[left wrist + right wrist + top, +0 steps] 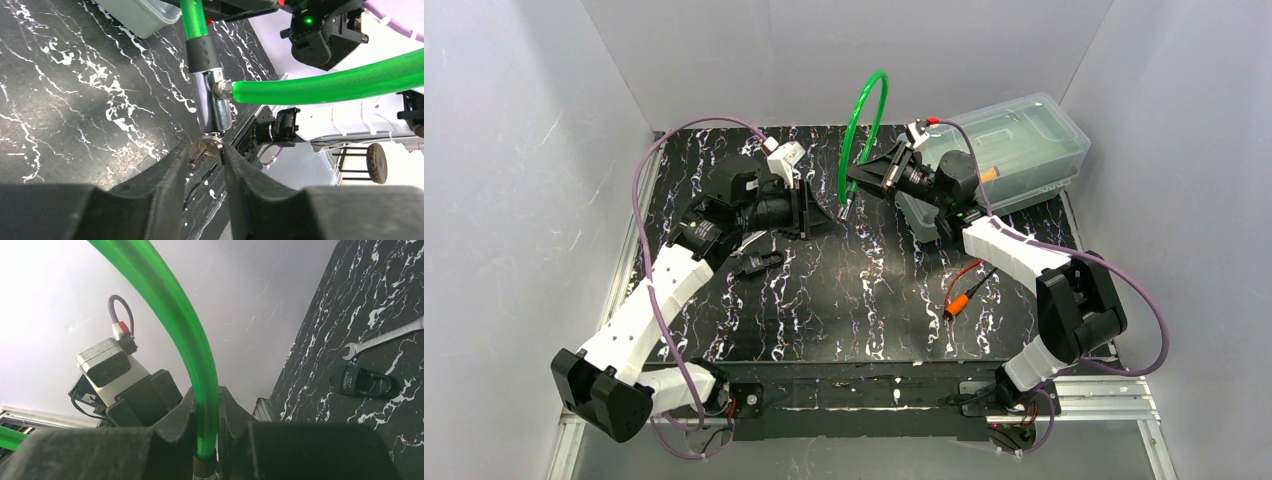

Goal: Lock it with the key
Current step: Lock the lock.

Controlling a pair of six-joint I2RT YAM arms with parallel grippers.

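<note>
- Left hand (204, 155) sits closest to lens, its fingers either side of the key (206, 146). I cannot tell whether they pinch it or only flank it.
- Key is seated in the bottom of the chrome lock barrel (212, 102), which hangs in the air above the tabletop (844, 300), mid-far area.
- Right hand (206, 405) is clamped on the green cable (325, 82) just above the barrel and carries the lock.
- Cable end looks plugged into the barrel's side, so the loop reads as closed.
- My call: insertion is done. The turn of the key and pulling it out are left.
- Room: open air around the left hand for a wrist roll.
- Clear bin (1024, 135) is just beside the right arm.
- Cable loop arcs up near the back wall (824, 60).
- Padlock (362, 382) and wrench (385, 337) lie on the tabletop, well apart from the barrel.
</note>
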